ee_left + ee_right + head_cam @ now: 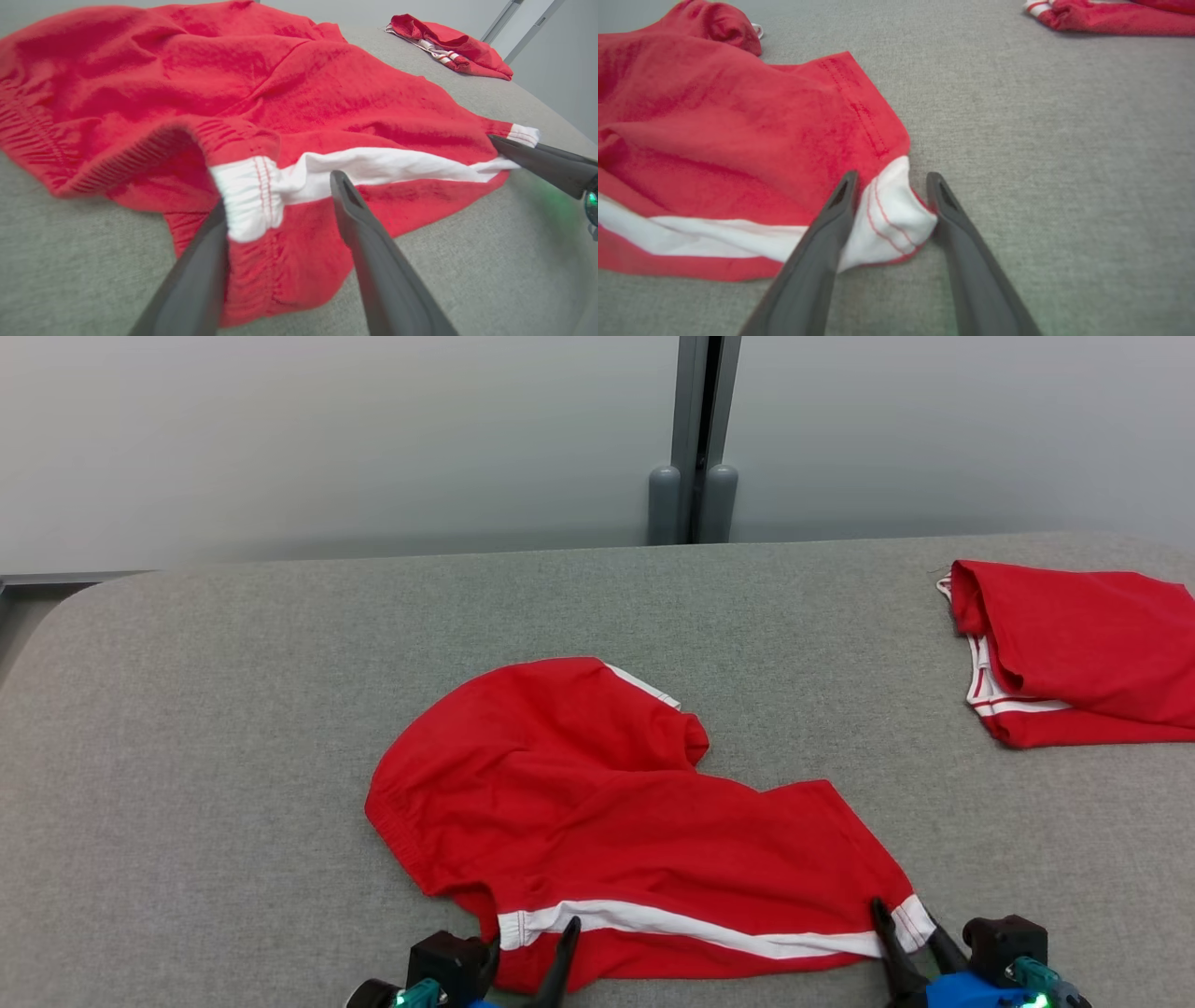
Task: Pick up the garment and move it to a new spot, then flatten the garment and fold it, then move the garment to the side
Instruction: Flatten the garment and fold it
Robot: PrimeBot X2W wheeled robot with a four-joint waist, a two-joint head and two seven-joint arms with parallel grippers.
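Note:
The garment (pixel 607 803), red shorts with a white side stripe, lies crumpled on the grey table (pixel 233 709) near its front edge. My left gripper (pixel 532 933) stands open at the near left end, its fingers either side of the white gathered waistband end (pixel 252 200). My right gripper (pixel 904 917) is open at the near right corner, straddling the white hem corner (pixel 892 219), which bulges between the fingers. In the left wrist view the garment (pixel 280 93) spreads away from my left gripper (pixel 279 191). My right gripper (pixel 892 175) has the garment (pixel 714 116) to its left.
A second red garment (pixel 1074 653), folded, lies at the table's far right, also seen from the left wrist (pixel 448 44). A grey wall with a vertical post (pixel 695 476) stands behind the table. The table's rounded left corner (pixel 56 616) drops away.

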